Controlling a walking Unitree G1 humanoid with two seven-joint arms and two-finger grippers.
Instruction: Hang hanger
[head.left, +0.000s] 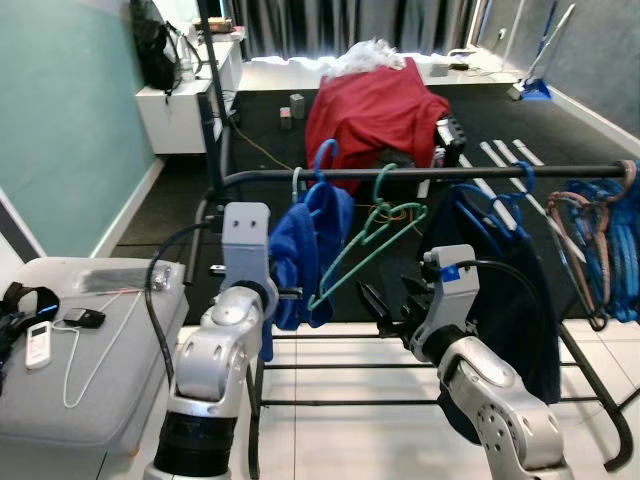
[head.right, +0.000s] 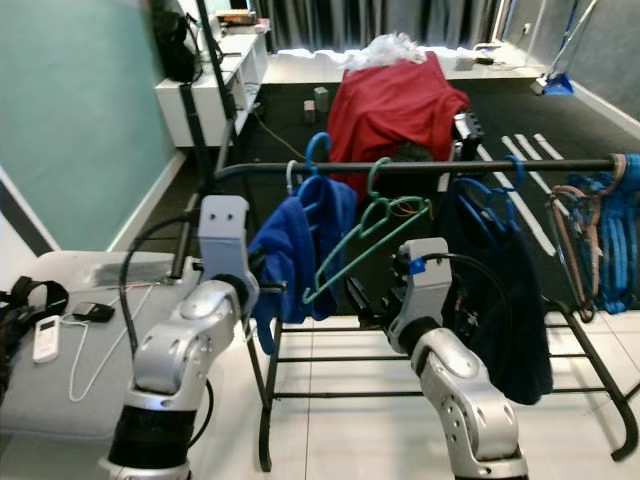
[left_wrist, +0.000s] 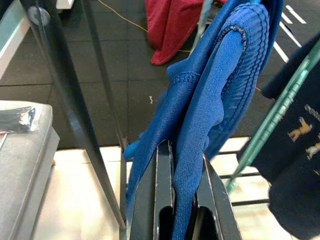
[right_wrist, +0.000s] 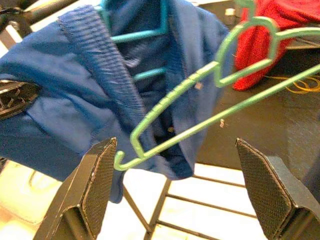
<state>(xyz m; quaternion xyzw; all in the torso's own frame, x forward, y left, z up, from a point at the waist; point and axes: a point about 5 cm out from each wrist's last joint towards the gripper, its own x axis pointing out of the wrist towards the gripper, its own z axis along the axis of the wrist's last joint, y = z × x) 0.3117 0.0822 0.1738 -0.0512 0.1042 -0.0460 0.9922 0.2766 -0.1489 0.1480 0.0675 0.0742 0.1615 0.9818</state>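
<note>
On the black metal clothes rail (head.left: 420, 173), I am seeing the empty green wire hanger (head.left: 362, 245) hanging tilted, beside a blue knit garment (head.left: 305, 250). My left gripper (left_wrist: 175, 200) is pinching that garment's hem; my right gripper (right_wrist: 180, 185) is gaping wide just below the hanger.

One clothes rail (head.left: 420, 173) here, one blue garment (head.left: 305, 250), one dark garment (head.left: 505, 280), one green hanger (head.left: 365, 245), one red cloth (head.left: 375, 110), two grippers: left (left_wrist: 175, 215), right (right_wrist: 180, 192).
</note>
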